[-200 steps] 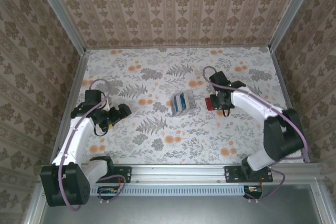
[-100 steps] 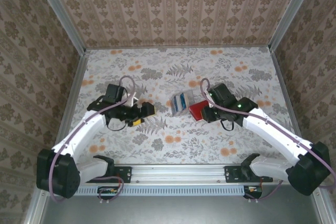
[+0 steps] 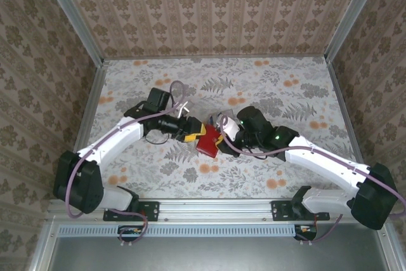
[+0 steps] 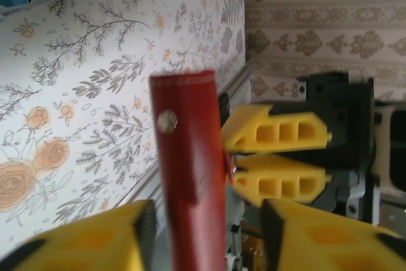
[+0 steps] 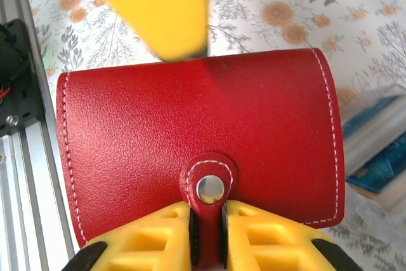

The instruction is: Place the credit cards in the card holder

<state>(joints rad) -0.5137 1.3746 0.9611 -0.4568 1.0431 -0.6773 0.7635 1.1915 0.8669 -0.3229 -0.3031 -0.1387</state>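
Credit cards (image 5: 384, 166) lie stacked, blue faces showing, in a pale stack on the floral surface (image 3: 285, 93), just beside the card holder (image 3: 207, 144) at about its 1 o'clock in the top view. The red holder is closed, its clasp snapped. It sits between the two arms near the middle of the surface.

The right gripper (image 5: 206, 223) comes in from 3 o'clock, its yellow jaws pinching the holder's small clasp tab. The left gripper (image 3: 195, 132) reaches in from 10 o'clock, and its jaws straddle the holder's opposite edge. In the left wrist view the holder stands edge-on between them, one finger against it and a dark gap beside the other. I cannot tell whether they clamp it.
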